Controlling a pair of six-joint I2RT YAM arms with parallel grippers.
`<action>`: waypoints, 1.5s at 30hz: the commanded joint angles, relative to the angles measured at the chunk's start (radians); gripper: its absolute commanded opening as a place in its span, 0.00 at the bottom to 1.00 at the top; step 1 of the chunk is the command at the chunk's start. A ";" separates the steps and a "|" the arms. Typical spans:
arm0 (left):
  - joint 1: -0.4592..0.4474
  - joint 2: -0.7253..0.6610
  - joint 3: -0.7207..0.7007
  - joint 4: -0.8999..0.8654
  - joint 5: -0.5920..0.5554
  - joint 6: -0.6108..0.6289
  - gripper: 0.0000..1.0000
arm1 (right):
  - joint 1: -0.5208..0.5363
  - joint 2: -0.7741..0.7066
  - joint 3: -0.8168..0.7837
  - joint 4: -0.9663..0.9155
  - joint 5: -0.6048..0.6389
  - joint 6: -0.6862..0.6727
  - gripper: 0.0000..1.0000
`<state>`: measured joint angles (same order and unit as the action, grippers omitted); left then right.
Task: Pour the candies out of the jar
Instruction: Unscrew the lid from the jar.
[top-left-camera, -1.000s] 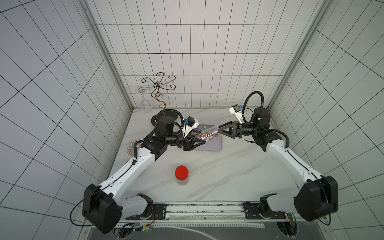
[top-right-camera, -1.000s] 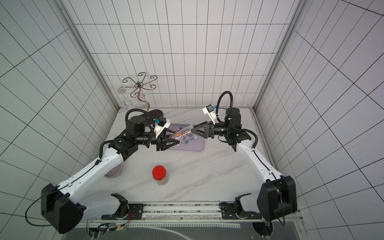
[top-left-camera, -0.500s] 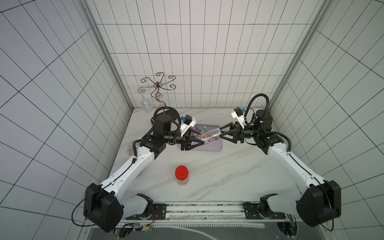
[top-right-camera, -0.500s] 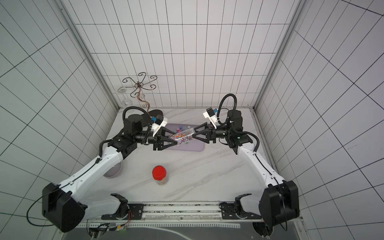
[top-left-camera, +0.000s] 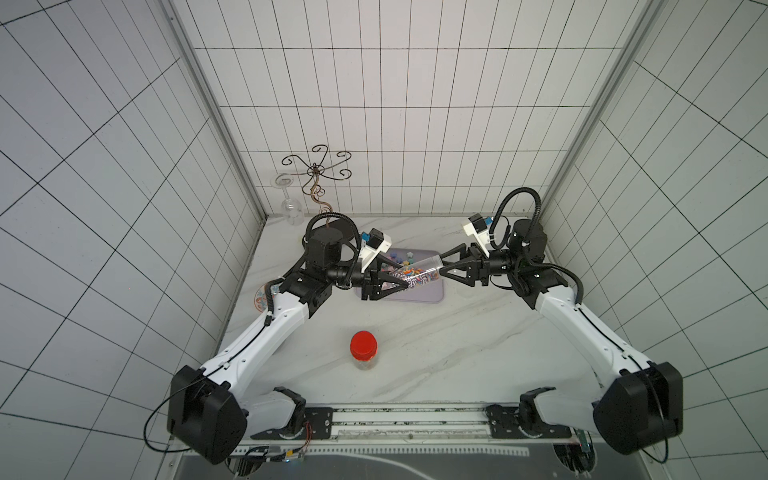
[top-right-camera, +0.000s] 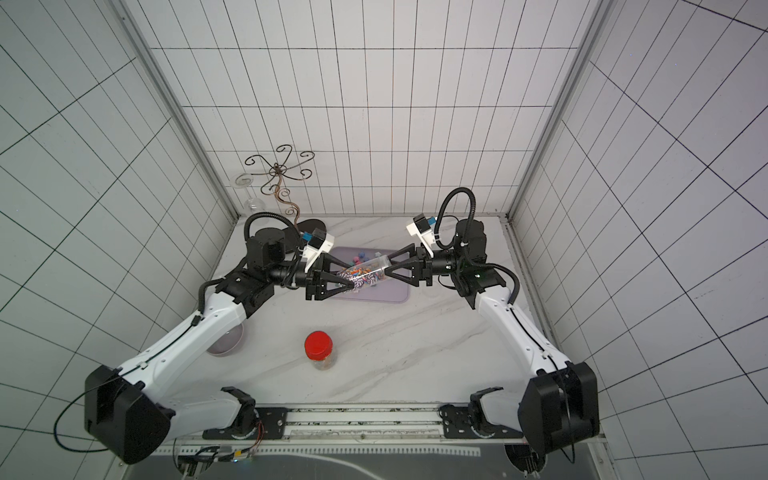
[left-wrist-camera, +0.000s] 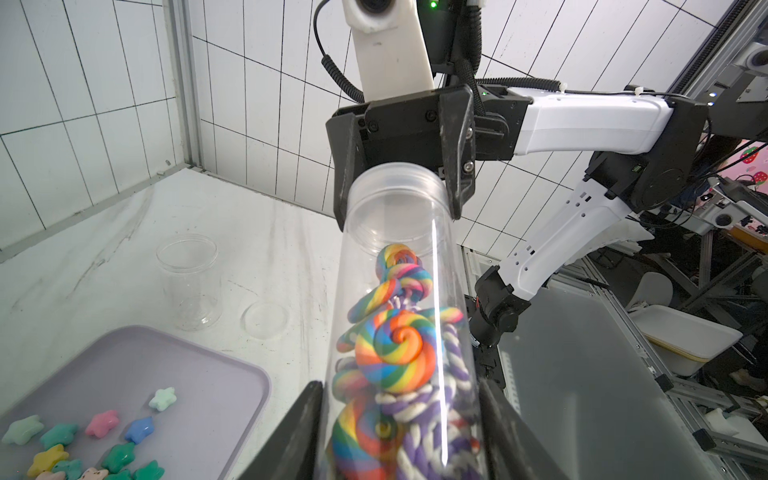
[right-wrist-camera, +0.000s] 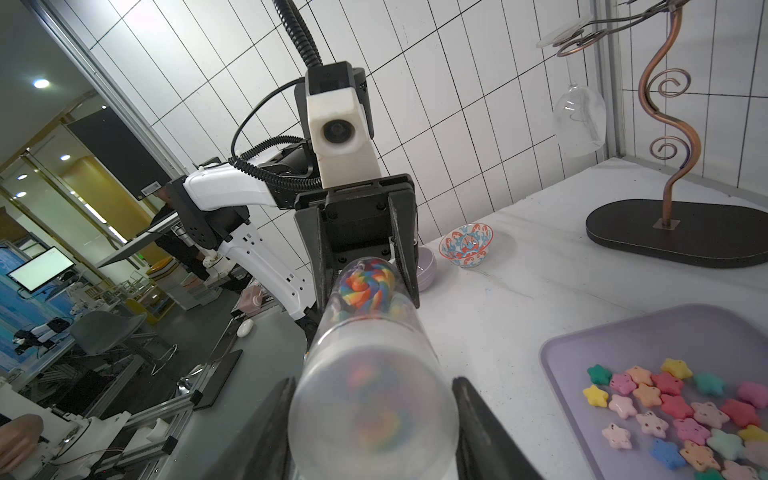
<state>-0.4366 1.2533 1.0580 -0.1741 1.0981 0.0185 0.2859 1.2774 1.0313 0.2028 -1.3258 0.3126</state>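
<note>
Clear jar (top-left-camera: 417, 275) held level over tray (top-left-camera: 428, 296), lying 8 to 2 o'clock in both top views, candies (left-wrist-camera: 395, 353) inside. At 8, left gripper (top-left-camera: 401, 277) clamped on the full base. At 2, right gripper (top-left-camera: 440, 264) clamped on lid (left-wrist-camera: 395, 183).

Likely step: uncapping. Next: twist lid free, then tip mouth to tray.

Lid seam unclear; its end blurs in right wrist view.

Clear tall jar (top-left-camera: 417, 274) hangs near-horizontal above lilac tray (top-left-camera: 430, 294), off the counter. Inside: rainbow swirl lollipops (left-wrist-camera: 395, 353) & purple-white twists, bunched twd the robot's-left end, other end empty. Pastel star candies (right-wrist-camera: 673, 409) lie loose on tray.
</note>
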 joint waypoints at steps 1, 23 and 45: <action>-0.004 -0.013 0.022 0.096 0.023 0.009 0.36 | 0.013 0.001 -0.047 0.055 -0.014 0.062 0.51; 0.009 -0.042 -0.013 0.094 0.011 0.031 0.36 | -0.050 0.005 -0.038 0.095 0.053 0.177 0.48; 0.013 -0.053 -0.027 0.091 -0.001 0.038 0.36 | -0.125 -0.012 -0.041 0.067 0.123 0.281 0.48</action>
<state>-0.4229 1.2240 1.0317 -0.1101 1.0721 0.0425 0.1680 1.2789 1.0309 0.2741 -1.2282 0.5766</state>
